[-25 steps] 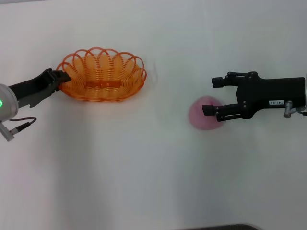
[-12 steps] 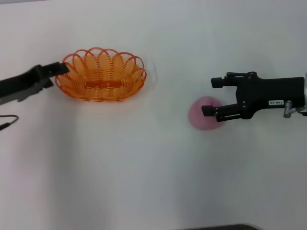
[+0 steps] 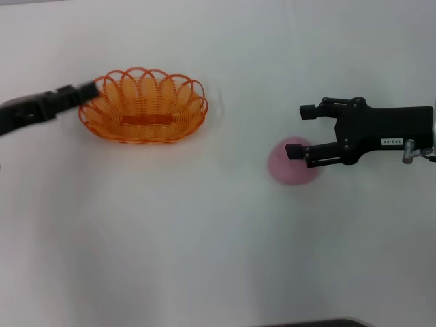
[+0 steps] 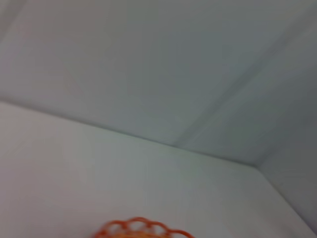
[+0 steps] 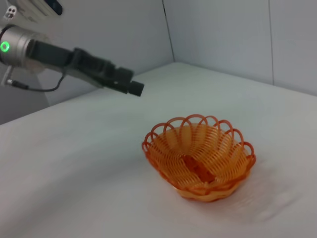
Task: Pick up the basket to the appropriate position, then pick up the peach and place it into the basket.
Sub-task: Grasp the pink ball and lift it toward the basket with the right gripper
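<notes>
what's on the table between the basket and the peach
Nothing: in the head view only bare white table separates the basket from the peach, where the right gripper hovers.

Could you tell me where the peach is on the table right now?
In the head view the peach lies on the white table at the robot's right, well apart from the basket, with the right gripper over it.

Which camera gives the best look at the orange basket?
The right wrist view: the whole basket shows close up, weave and bottom strip included. The head view shows it whole from above; the left wrist view catches only a bit of rim.
</notes>
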